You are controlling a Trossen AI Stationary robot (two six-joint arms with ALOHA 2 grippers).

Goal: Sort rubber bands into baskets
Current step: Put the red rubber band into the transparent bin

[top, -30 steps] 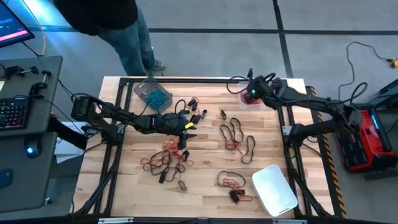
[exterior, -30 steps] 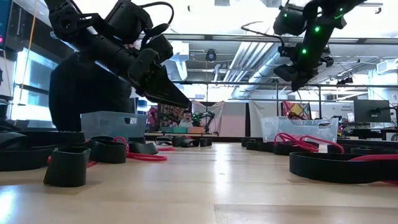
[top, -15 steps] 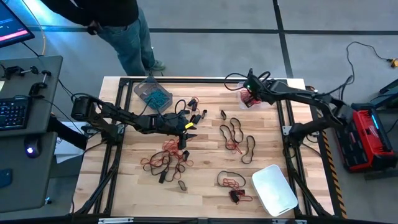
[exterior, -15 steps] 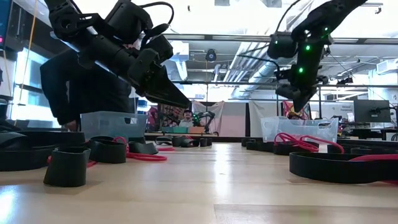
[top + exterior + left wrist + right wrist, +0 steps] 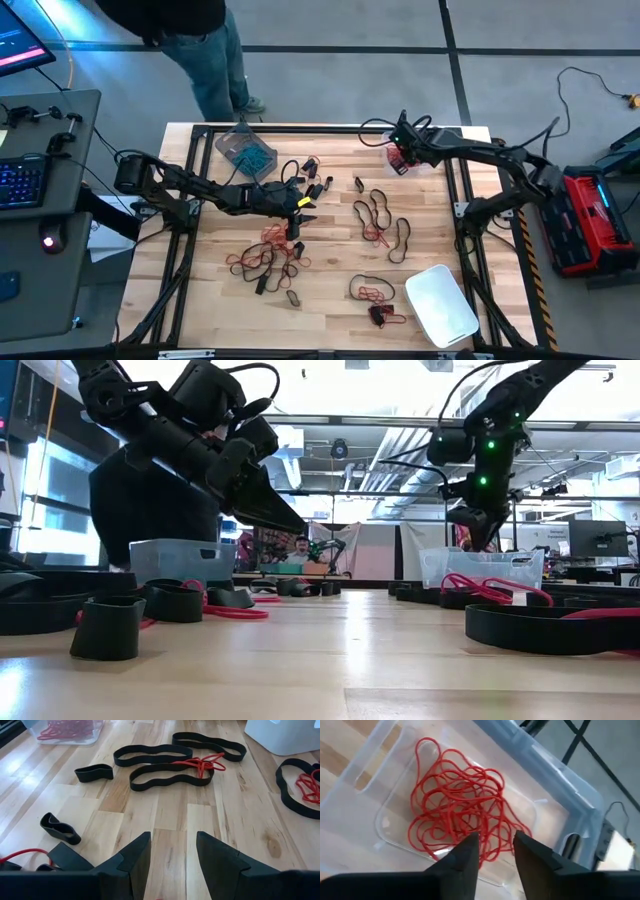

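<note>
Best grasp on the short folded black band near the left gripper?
Judging from the left wrist view, pinch the short folded black band across its doubled middle, coming straight down. It stands on edge and alone on bare wood, folded into a narrow clump, so the open left gripper can span it.

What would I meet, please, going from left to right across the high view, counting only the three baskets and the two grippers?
Grey-tinted basket with teal bands → left gripper, open over the table's middle → right gripper, open above the clear basket of red bands → whitish basket at the near right corner.
</note>
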